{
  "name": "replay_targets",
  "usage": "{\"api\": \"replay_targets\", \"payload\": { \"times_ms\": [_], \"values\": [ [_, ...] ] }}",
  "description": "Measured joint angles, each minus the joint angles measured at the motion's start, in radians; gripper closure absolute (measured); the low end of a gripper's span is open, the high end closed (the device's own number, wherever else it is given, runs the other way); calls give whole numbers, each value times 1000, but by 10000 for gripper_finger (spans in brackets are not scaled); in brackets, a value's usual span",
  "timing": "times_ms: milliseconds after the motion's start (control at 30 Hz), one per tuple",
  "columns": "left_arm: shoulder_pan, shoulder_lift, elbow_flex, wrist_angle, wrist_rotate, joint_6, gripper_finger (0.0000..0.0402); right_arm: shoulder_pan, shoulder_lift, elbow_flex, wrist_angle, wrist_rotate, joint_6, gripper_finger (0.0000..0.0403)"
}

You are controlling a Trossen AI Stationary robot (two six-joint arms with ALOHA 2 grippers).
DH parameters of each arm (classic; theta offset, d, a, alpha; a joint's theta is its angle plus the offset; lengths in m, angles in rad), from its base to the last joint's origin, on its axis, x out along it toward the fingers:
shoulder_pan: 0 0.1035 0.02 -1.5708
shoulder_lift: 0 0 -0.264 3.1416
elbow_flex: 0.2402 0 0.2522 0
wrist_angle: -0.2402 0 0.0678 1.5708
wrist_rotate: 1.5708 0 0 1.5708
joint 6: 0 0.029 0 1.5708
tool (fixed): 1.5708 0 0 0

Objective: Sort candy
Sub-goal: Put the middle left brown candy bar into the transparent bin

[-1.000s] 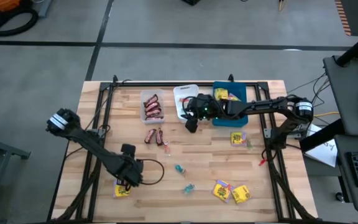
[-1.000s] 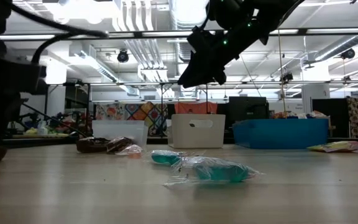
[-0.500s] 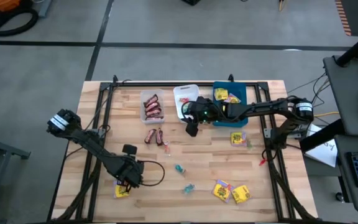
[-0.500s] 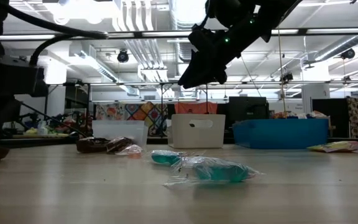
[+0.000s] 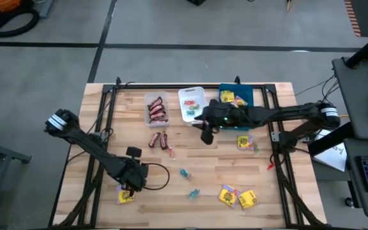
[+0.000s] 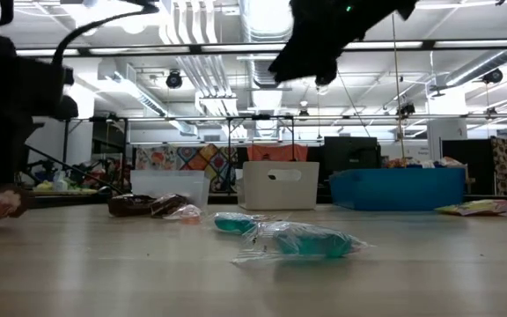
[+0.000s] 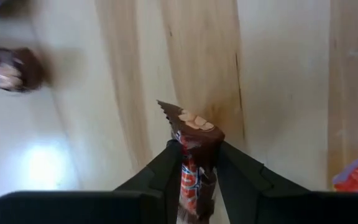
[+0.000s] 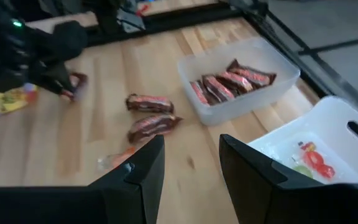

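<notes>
My left gripper (image 5: 128, 190) is low over the table's near left part, shut on a dark red-brown mini bar (image 7: 193, 155). A yellow packet (image 5: 125, 197) lies right beside it. My right gripper (image 5: 207, 136) hangs open and empty above the table's middle, near the white tray (image 5: 191, 102). Two more bars (image 5: 158, 140) lie on the wood, also in the right wrist view (image 8: 149, 115). Two teal pieces (image 5: 184, 173) lie in the middle. Yellow packets lie at the near right (image 5: 237, 197) and at the right (image 5: 245, 141). My left gripper pinches the mini bar between its two fingers (image 7: 166, 168), which press on the bar's two flat sides. The fingers come steeply from above and stand across the bar. The bar's crimped end (image 7: 188, 121) sticks out sideways from between the fingers; whether it touches the wood I cannot tell.
At the far edge stand a clear tray (image 5: 156, 108) with several bars, the white tray with small coloured pieces, and a blue tray (image 5: 237, 105) with yellow packets. A black cable (image 5: 158, 176) loops in the air by my left gripper.
My right gripper has risen, still near the white tray. At my left gripper the bar's end, which lay on the wood, now stands a little higher.
</notes>
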Motion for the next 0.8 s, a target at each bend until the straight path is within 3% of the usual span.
{"api": "replay_targets", "payload": {
  "times_ms": [267,533,800],
  "values": [
    [2,-53,95,-52,-93,11,323,126,-131,0,-76,25,9,257],
    [26,-128,190,-48,-198,61,324,251,-156,0,-111,25,31,257],
    [37,-129,157,118,-229,70,315,333,-155,-11,-113,26,47,257]
  ]
}}
